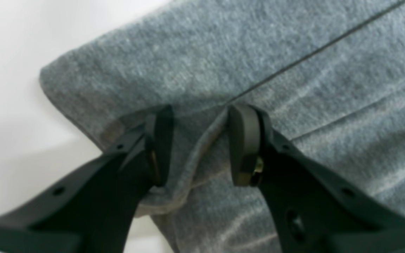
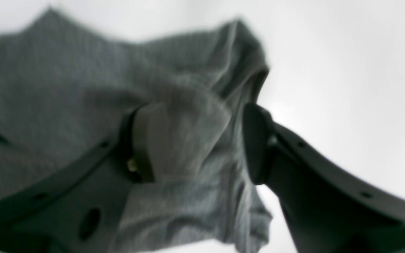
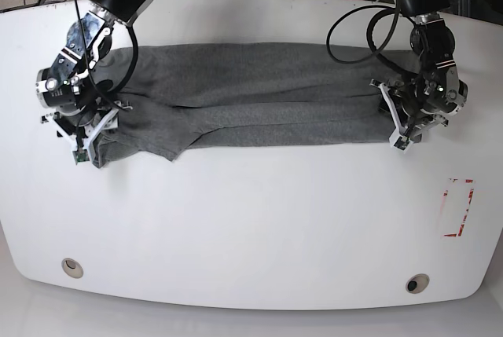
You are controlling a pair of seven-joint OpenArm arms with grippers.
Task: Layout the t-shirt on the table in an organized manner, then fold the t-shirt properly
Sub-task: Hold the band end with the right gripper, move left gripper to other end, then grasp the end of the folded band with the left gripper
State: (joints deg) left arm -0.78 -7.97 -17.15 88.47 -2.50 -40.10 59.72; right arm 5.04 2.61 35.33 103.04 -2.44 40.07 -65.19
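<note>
The grey t-shirt (image 3: 259, 101) lies as a long folded band across the far half of the white table (image 3: 251, 219). My left gripper (image 1: 200, 140) sits at the band's right end (image 3: 399, 123). Its jaws are partly open above the t-shirt (image 1: 223, 52), with a low ridge of cloth showing between them. My right gripper (image 2: 199, 140) is at the left end (image 3: 88, 144), where the cloth is bunched. Its jaws stand wide apart above the t-shirt (image 2: 47, 88), which touches neither finger.
A red-and-white sticker (image 3: 458, 207) lies near the right edge. Two round metal grommets (image 3: 72, 267) (image 3: 417, 283) sit by the front edge. Black cables loop behind the arm on the right side of the base view (image 3: 369, 34).
</note>
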